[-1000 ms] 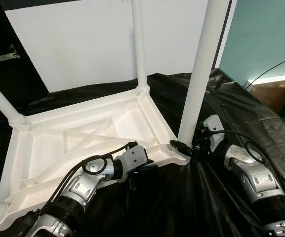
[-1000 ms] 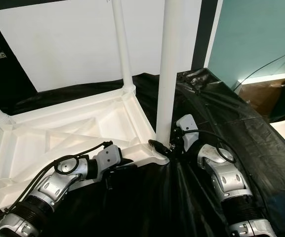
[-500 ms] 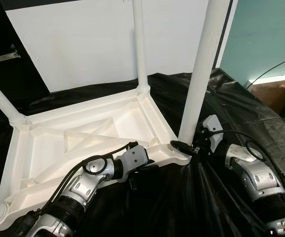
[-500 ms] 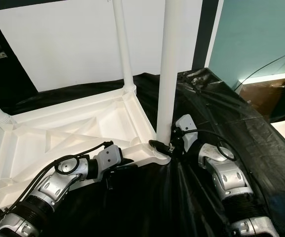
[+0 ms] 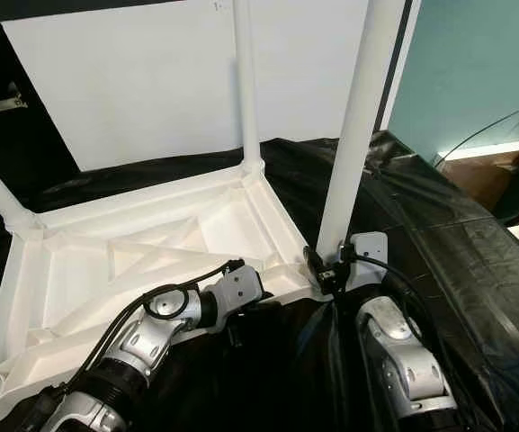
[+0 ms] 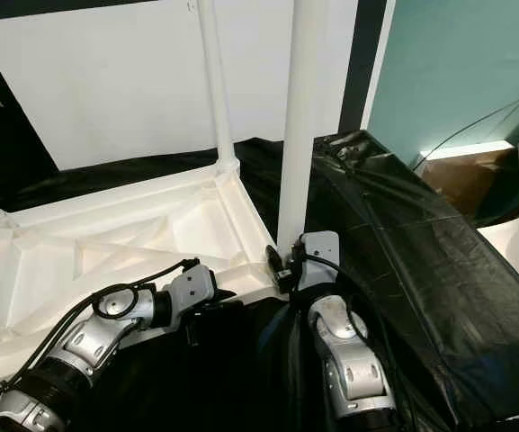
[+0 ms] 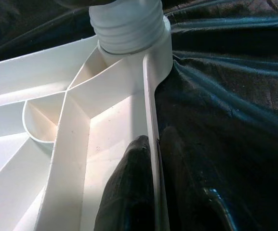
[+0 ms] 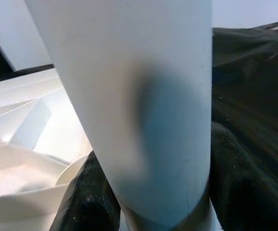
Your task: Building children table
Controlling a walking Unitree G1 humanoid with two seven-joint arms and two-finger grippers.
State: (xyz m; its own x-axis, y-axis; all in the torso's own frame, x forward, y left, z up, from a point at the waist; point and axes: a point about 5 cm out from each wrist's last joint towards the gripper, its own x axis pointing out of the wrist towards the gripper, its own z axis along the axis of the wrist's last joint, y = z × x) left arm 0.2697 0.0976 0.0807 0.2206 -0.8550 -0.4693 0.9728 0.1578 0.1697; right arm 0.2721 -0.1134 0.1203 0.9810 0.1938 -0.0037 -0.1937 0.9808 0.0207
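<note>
Far left, the white tabletop [image 5: 133, 243] lies upside down on black sheeting [image 5: 439, 243], ribs facing up, with legs already standing at its other corners. Moving in, the left gripper [image 7: 151, 192] pinches the near rim of the tabletop, one finger inside the rim wall and one outside, narrow and clamped on that thin edge, steadying the frame. Just along the same rim sits the threaded corner socket [image 7: 129, 26]. And there's the key piece: the near leg [image 5: 353, 135] stands upright in that socket, its long axis running straight up. The right gripper [image 5: 329, 267] wraps the leg's base directly ahead of its wrist, fingers [image 8: 88, 202] hugging either side of the tube; it looks closed on it, though the close view is blurred. The left arm is clearly the nearer one, and any twisting to seat the leg would turn about that vertical axis.
</note>
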